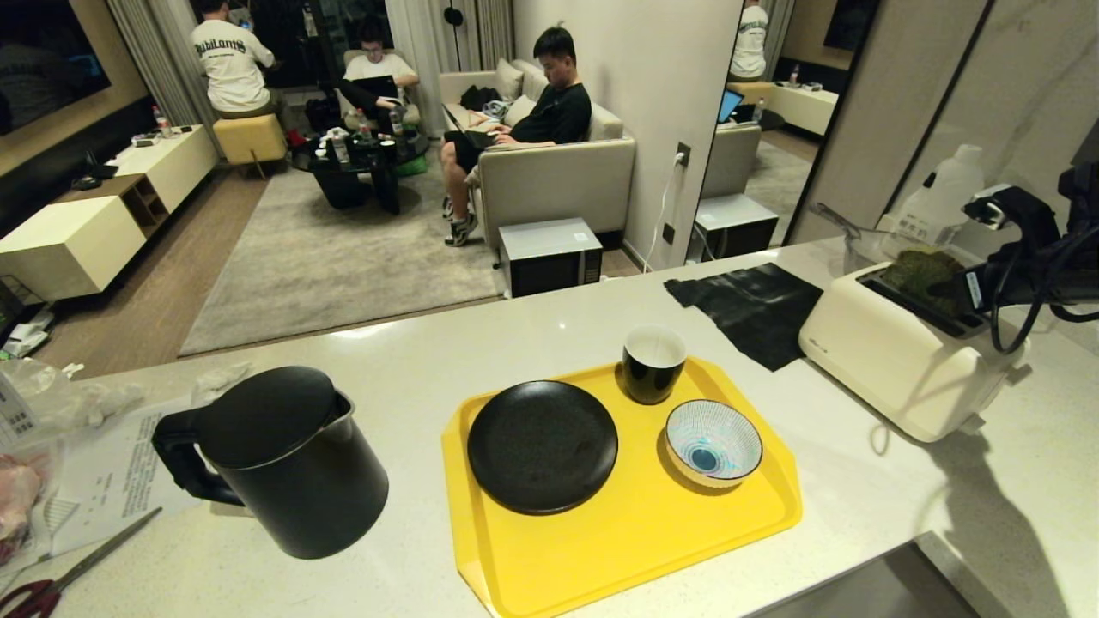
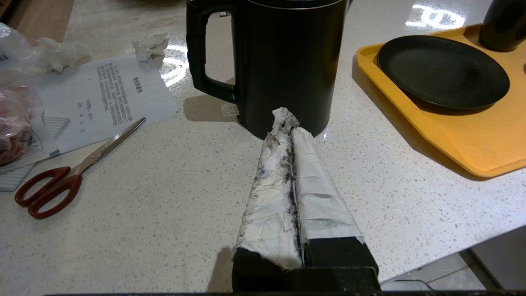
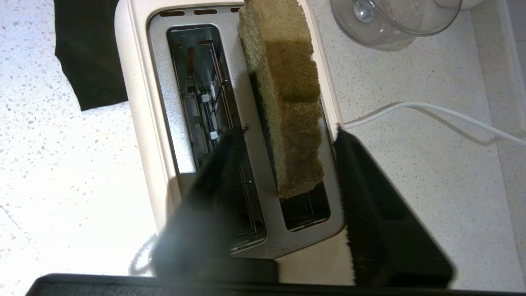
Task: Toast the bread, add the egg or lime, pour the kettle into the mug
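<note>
Bread (image 3: 287, 107) stands on edge in one slot of your toaster (image 1: 893, 360), its top poking out above the slot; the slot beside it is empty. That is the far right of the scene, so take the counter from the left.

At the left edge you have red-handled scissors (image 2: 65, 172) lying on the counter (image 1: 412, 343) next to a printed sheet (image 2: 107, 94) and some crumpled tissue (image 2: 152, 43). Your left gripper (image 2: 287, 123) is low over the counter, its taped fingers pressed together on nothing, tips just short of the kettle (image 1: 283, 463). The kettle stands upright with its lid down and its handle toward the scissors.

Right of the kettle is the yellow tray (image 1: 652, 549). On it you have a black plate (image 1: 543, 446), the mug (image 1: 652, 365) upright at the tray's far edge, and a striped bowl (image 1: 713, 442) just beside the mug. No egg can be made out anywhere.

Beyond the tray a black cloth (image 1: 747, 309) lies flat on the counter, touching the toaster's near end.

Your right gripper (image 3: 287, 135) is above the toaster, fingers partly open and straddling the bread, one on each side. You cannot tell whether the pads touch it. A white cord (image 3: 431, 115) runs across the counter from the toaster's side.
</note>
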{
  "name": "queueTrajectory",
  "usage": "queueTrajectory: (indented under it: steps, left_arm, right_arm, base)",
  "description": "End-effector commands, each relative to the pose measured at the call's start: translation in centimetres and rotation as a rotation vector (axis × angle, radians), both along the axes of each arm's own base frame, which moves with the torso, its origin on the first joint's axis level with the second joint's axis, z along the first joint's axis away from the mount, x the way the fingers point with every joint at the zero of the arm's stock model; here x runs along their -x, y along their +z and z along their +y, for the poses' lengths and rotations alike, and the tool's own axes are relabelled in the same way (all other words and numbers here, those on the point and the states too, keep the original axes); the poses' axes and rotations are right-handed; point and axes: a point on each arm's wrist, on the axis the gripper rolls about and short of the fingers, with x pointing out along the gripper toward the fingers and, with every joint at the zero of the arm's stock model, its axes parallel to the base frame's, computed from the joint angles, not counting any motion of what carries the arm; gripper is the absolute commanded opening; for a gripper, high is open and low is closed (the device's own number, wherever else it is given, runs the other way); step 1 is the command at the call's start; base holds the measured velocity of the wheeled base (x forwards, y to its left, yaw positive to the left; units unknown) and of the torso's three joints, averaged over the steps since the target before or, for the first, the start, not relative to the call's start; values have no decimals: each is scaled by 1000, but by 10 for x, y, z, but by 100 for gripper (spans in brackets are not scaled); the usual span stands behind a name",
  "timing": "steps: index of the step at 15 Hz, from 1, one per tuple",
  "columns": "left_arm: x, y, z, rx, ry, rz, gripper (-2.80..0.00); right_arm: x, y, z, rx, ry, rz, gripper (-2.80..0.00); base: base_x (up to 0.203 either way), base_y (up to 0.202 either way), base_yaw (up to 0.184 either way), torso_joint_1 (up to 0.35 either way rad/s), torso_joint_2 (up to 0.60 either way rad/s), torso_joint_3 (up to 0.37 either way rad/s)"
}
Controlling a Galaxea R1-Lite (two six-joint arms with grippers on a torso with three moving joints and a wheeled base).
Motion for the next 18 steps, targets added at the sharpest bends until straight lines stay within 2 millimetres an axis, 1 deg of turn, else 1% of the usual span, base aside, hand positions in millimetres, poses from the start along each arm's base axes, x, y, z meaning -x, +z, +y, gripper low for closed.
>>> queueTrajectory:
  steps: [1,4,7,9,13,18]
  left_arm:
    - [0,0,0,-1,0,-3,-280]
    - [0,0,0,0,0,-3,-280]
    - [0,0,0,-1,0,-3,-280]
    - [0,0,0,-1,0,-3,-280]
    - [0,0,0,0,0,-3,-280]
    - [0,0,0,-1,0,-3,-280]
  right_arm:
    - [1,1,0,2,1,-1,-280]
    - [7,6,0,4,-3,-10,-280]
    - [17,15,0,17,-10,-56,-280]
    - [24,21,2,-20,-26,-92,-280]
    - [46,47,8,-83,-64,-176,-280]
    - [73,83,11,-68,-76,-330,-280]
  base:
    - [0,0,0,0,0,0]
    - [0,0,0,0,0,0]
    - [0,0,0,0,0,0]
    - [0,0,0,0,0,0]
    - [0,0,0,0,0,0]
    - [0,0,0,0,0,0]
